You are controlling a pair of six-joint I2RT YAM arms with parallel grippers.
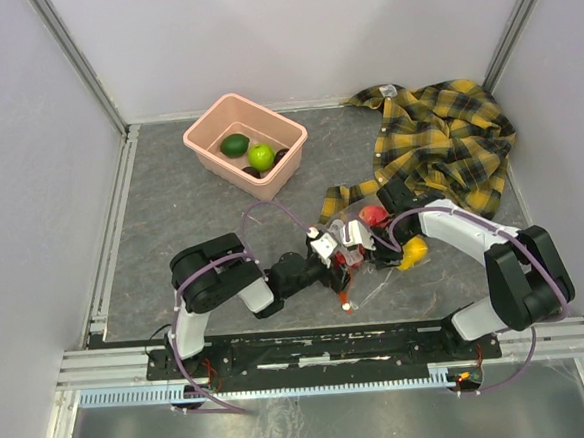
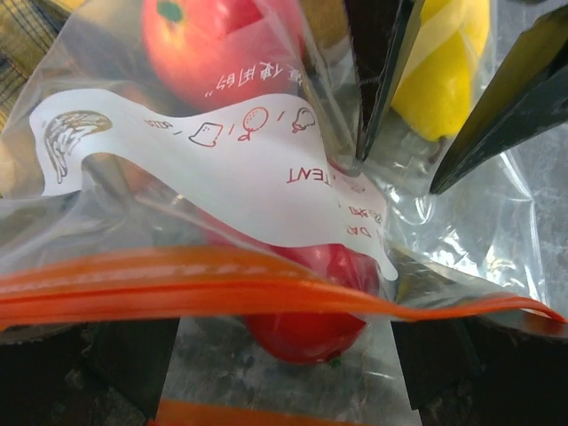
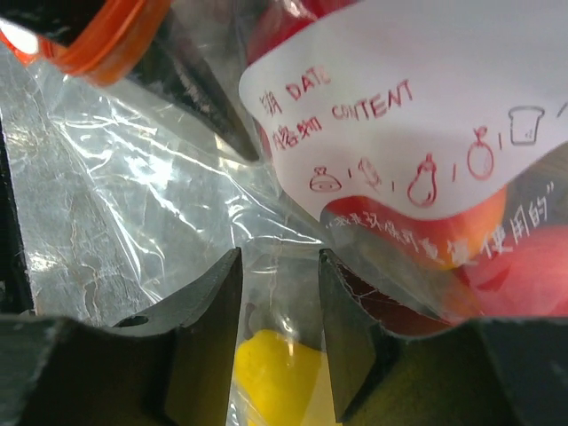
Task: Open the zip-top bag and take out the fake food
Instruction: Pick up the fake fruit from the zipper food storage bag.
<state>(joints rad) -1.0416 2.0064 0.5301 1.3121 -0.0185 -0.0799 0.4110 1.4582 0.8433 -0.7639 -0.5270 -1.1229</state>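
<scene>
The zip-top bag was seen lying on the surface near the middle of the near edge, between the two tools. Its long axis ran roughly from left edge to right edge. The orange-red zip strip was turned toward the left tool, and the closed end toward the right edge. Two orange bands were seen in the left wrist view, so the mouth appeared parted. Fake food was seen inside the film: red pieces and a yellow piece. Two green pieces were seen in the pink tub near the far left corner. A plaid shirt was heaped in the far right corner.

The left arm was folded at the elbow, with its forearm laid low toward the middle. Its tool was spread wide, the zip strip lying across the gap and nothing pinched.

The right arm was bent near the right near corner, with its forearm reaching in from the right. The right tool was about half spread. Bag film lay in its gap, and no firm pinch could be made out.
</scene>
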